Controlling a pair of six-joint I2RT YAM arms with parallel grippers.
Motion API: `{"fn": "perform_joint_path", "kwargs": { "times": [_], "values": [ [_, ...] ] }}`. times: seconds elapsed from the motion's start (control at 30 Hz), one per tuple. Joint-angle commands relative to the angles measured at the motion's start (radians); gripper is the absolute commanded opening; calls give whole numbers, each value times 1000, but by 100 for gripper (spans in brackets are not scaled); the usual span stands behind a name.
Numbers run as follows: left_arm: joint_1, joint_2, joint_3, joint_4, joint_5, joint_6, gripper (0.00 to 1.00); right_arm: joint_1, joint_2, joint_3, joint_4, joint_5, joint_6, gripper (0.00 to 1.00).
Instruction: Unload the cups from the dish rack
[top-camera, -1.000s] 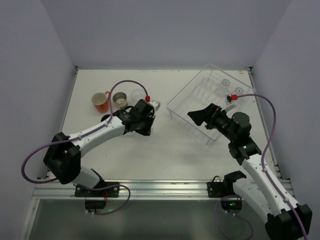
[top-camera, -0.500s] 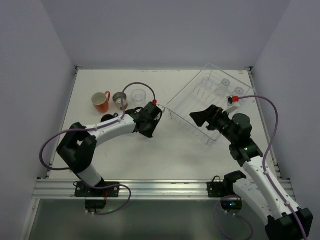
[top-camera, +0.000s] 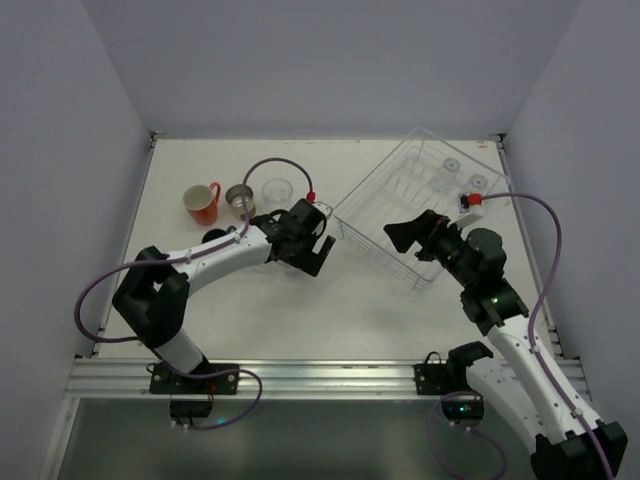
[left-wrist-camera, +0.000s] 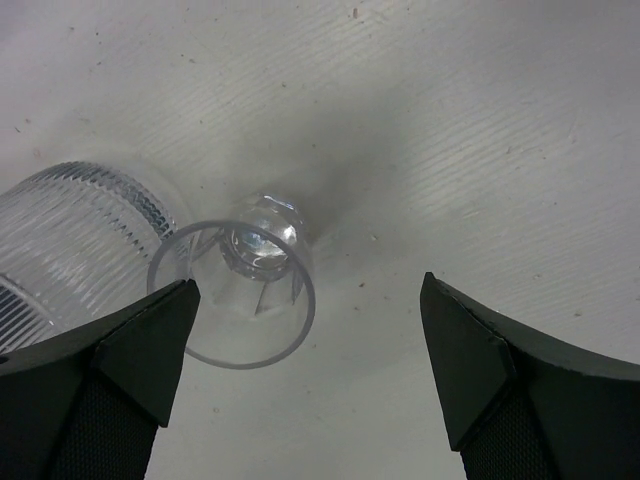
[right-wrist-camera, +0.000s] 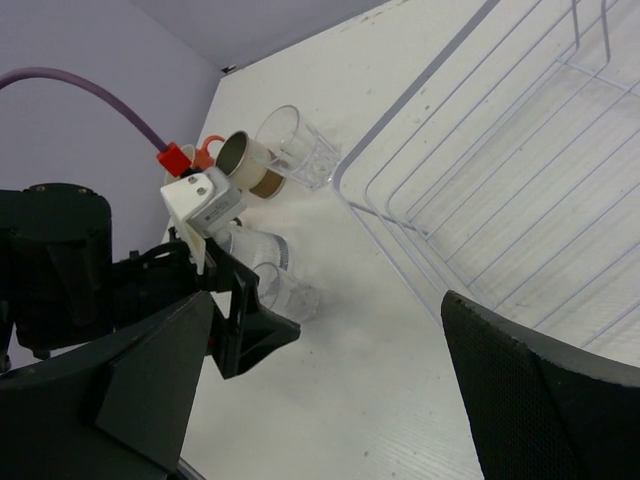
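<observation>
Two arms reach out from the near edge of the white worktop. The left gripper hangs over the middle of the worktop, its fingers spread wide and gripping nothing. A small clear tumbler stands mouth up between them, touching neither, with a ribbed tumbler just beside it. The right gripper hovers at the near side of the dish rack, its fingers likewise parted and empty.

Beyond the left gripper, toward the far left corner, three cups sit in a row on the worktop: an orange-red mug, a beige cup and a plain clear tumbler. A dark cup shows partly behind the left arm, near the mug. The dish rack, white wire, lies askew in the far right corner of the worktop. A pair of clear cups stands close together in its far end.
</observation>
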Motion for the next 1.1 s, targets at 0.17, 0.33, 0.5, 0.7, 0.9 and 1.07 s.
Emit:
{"fn": "perform_joint_path", "kwargs": {
  "times": [0.17,0.33,0.5,0.7,0.9,1.07],
  "values": [
    [-6,-199,77,77,-1,7,100,-25,91,140,-59,195,-98,92],
    [-6,-389,47,218,48,19,100,-93,198,209,-74,287,-142,91],
    [-6,-584,-25,276,119,53,100,-196,419,341,-92,341,-185,91],
    [-8,-802,-159,299,44,107,100,-272,694,552,-97,434,-231,91],
    [-6,-903,-271,364,-41,131,100,-340,1008,856,-215,474,-286,91],
    [-5,-888,-285,361,-24,133,100,-368,1229,1100,-307,485,-342,91]
  ]
}}
